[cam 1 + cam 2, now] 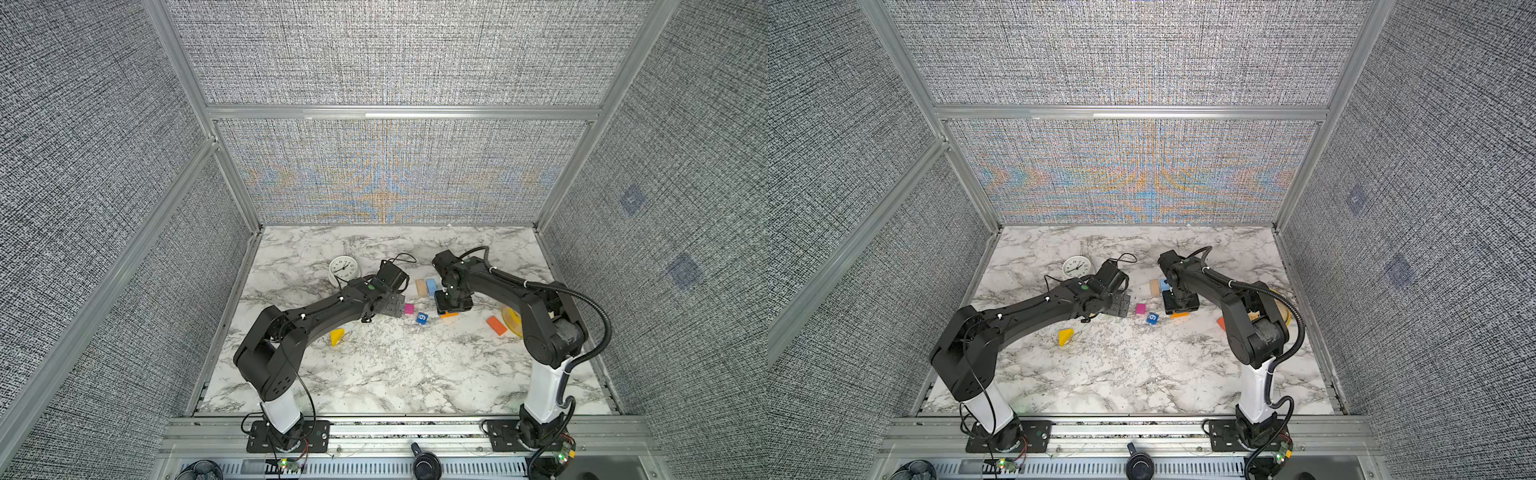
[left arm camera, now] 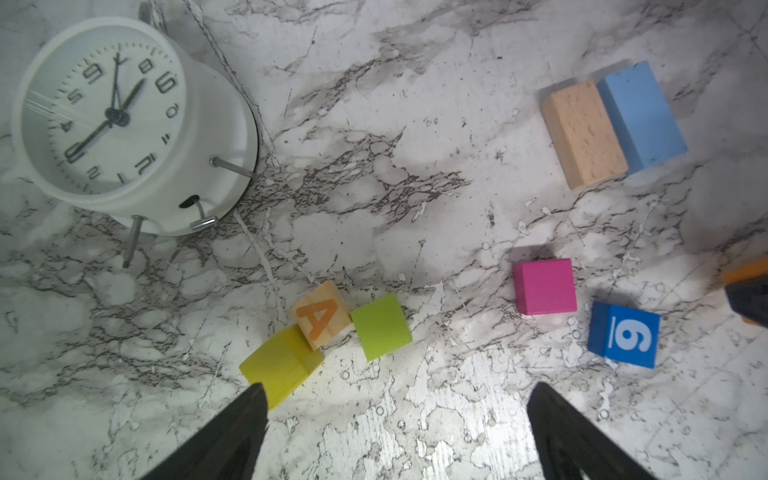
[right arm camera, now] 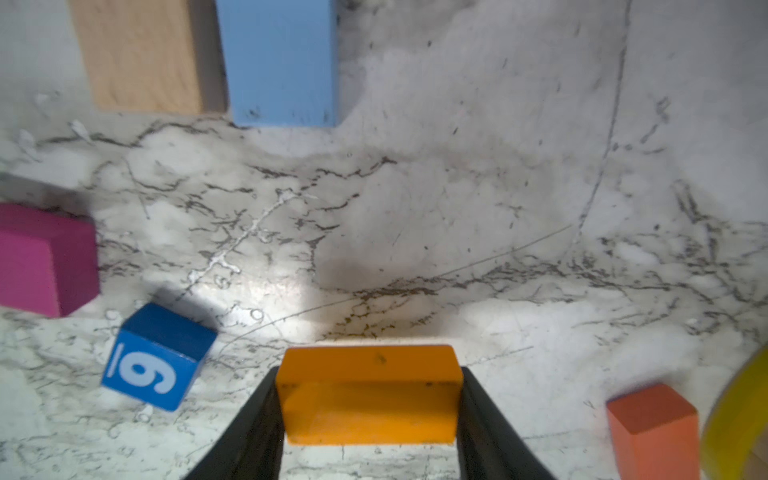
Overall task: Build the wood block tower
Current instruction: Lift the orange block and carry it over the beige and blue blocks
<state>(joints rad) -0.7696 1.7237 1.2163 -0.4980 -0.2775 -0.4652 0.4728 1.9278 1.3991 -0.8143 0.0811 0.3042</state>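
Observation:
My right gripper [image 3: 369, 374] is shut on an orange slab [image 3: 370, 395], one finger on each end; in both top views it sits low at the table's middle right [image 1: 453, 307]. My left gripper [image 2: 399, 388] stands open over bare marble, its one fingertip beside a yellow cube [image 2: 278, 365]. An "A" block [image 2: 320, 318] sits between a green cube [image 2: 380, 326] and that cube. A magenta cube [image 1: 409, 308], a blue "9" cube [image 1: 422, 318], a tan slab [image 1: 421, 287], a light blue slab [image 1: 431, 285], a red-orange block [image 1: 497, 325] and a yellow wedge [image 1: 338, 336] lie loose. No tower shows in any view.
A white round clock [image 1: 343, 268] lies at the back left, close to my left wrist. A yellow bowl [image 1: 511, 320] sits at the right behind my right arm. Grey fabric walls close in three sides of the marble table [image 1: 395, 374].

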